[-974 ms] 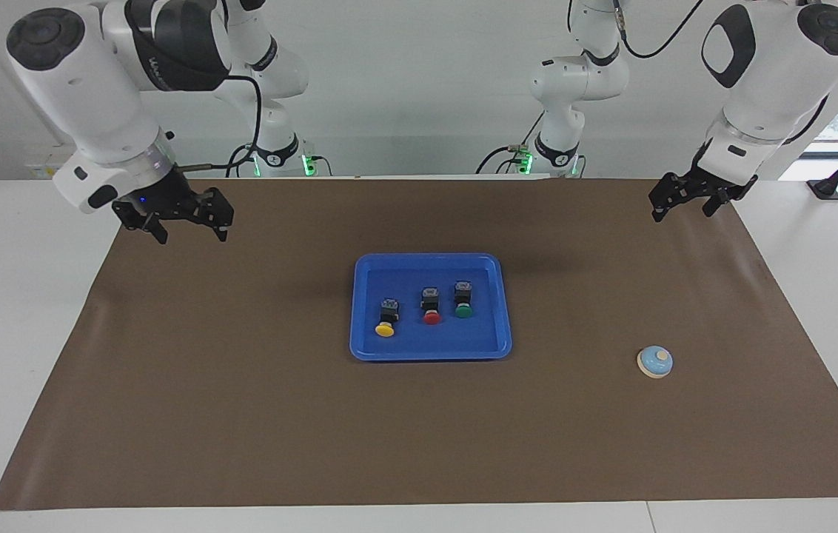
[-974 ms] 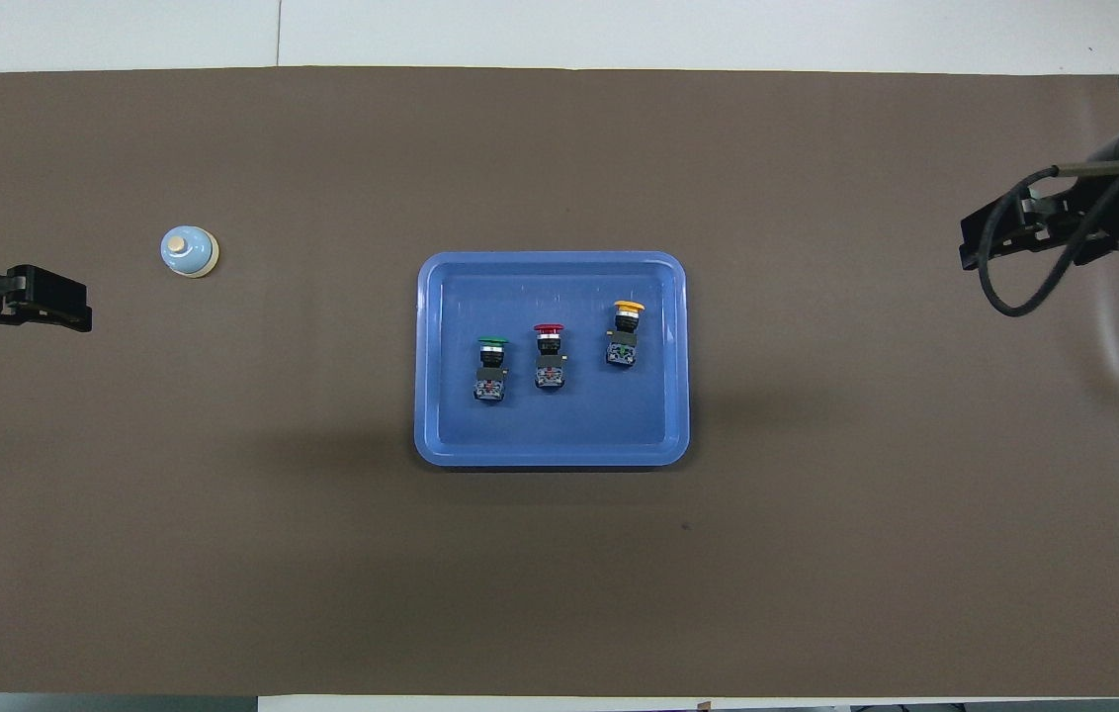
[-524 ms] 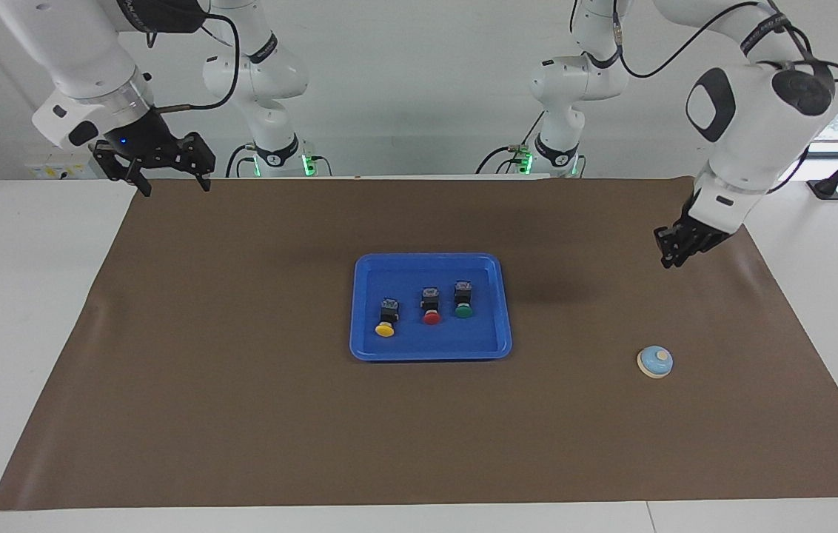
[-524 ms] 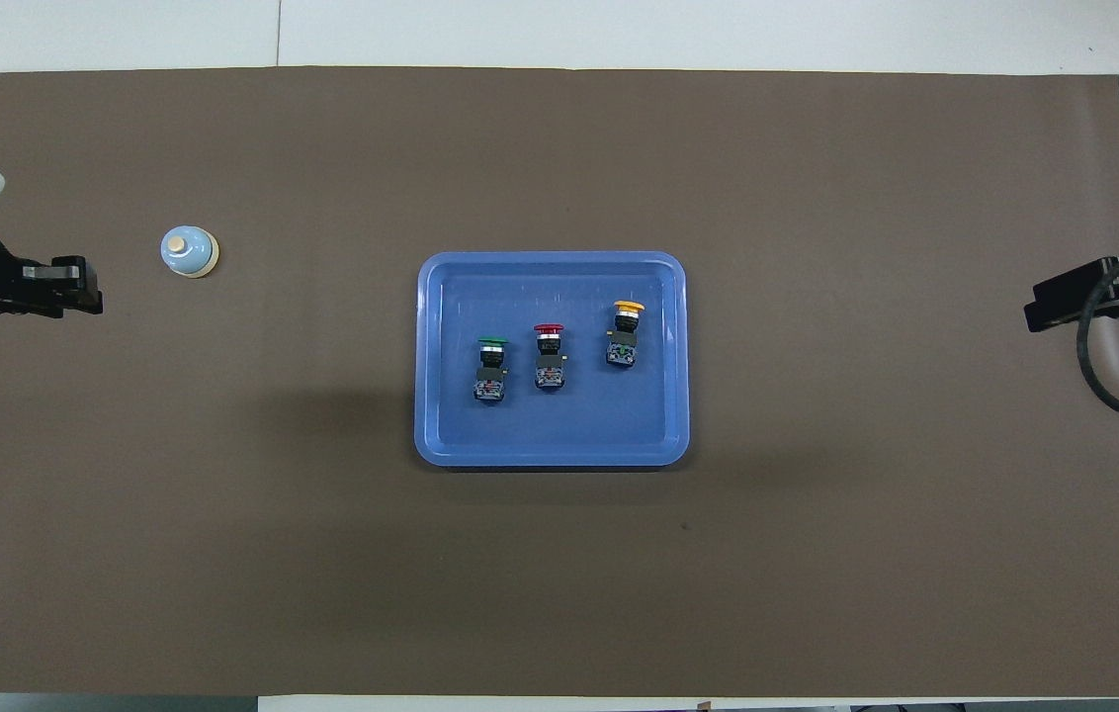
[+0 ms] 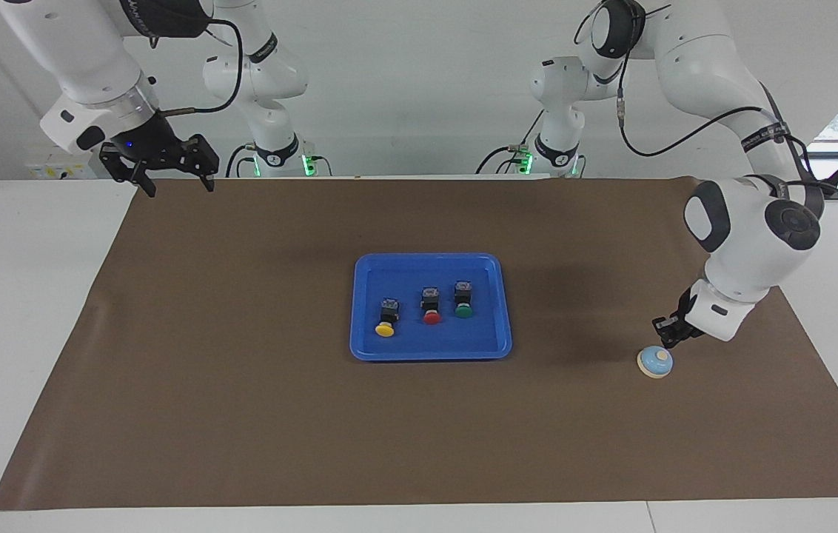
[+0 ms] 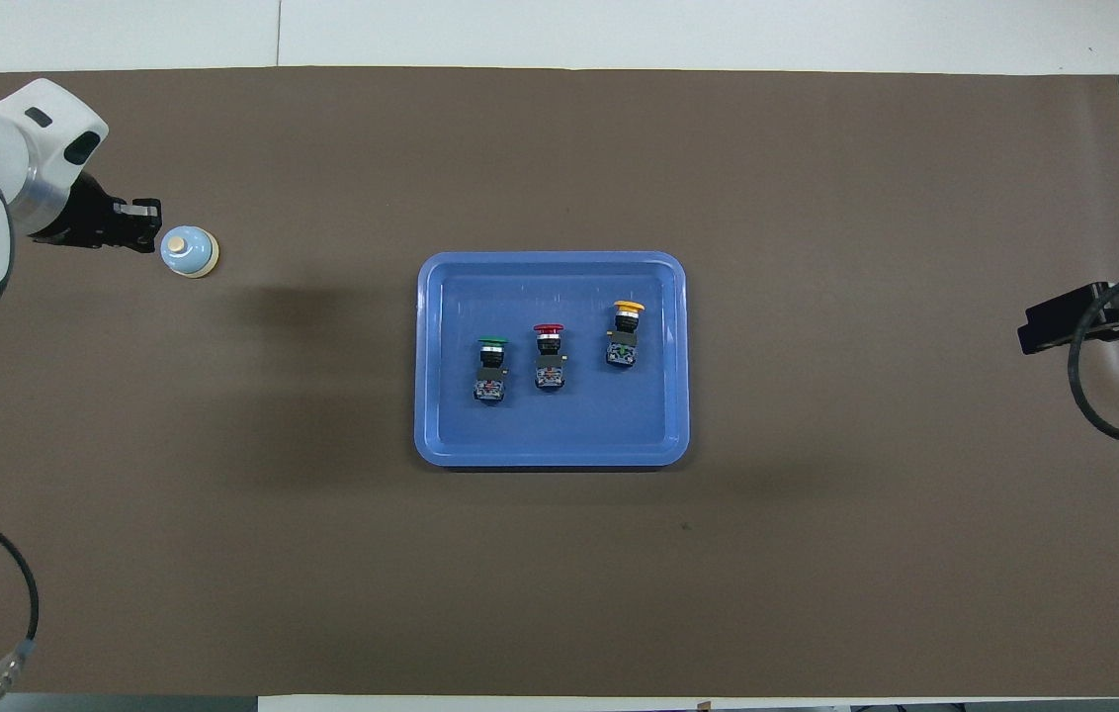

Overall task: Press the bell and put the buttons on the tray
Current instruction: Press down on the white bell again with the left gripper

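Scanning the facing view from its left edge, you see your right claw [image 5: 171, 181] hanging with fingers spread over the brown mat's [image 5: 241, 414] corner. Well apart from it, the blue tray [image 5: 367, 348] holds the yellow button [image 5: 385, 330], red button [image 5: 431, 317] and green button [image 5: 464, 311]. Your left claw [image 5: 665, 342] is clenched, empty, just above the bell [image 5: 655, 362], near the tabletop [image 5: 19, 296] edge.
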Controlling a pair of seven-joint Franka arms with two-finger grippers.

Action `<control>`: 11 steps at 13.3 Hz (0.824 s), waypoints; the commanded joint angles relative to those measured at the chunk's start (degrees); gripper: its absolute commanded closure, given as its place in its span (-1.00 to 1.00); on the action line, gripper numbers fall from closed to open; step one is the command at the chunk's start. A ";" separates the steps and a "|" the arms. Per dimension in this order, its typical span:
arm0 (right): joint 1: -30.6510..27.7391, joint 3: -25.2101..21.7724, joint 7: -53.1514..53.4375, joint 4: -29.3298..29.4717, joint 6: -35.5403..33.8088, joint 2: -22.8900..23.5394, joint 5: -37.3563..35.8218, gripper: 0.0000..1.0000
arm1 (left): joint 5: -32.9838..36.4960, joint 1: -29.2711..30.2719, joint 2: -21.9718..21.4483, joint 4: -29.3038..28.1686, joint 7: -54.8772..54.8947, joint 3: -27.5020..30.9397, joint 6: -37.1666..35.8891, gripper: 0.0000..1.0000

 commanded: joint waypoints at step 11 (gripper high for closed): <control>-0.91 0.80 -0.92 -1.61 1.20 -1.70 -2.45 -1.00 | 2.03 1.93 1.21 -1.69 2.46 -0.08 3.04 1.00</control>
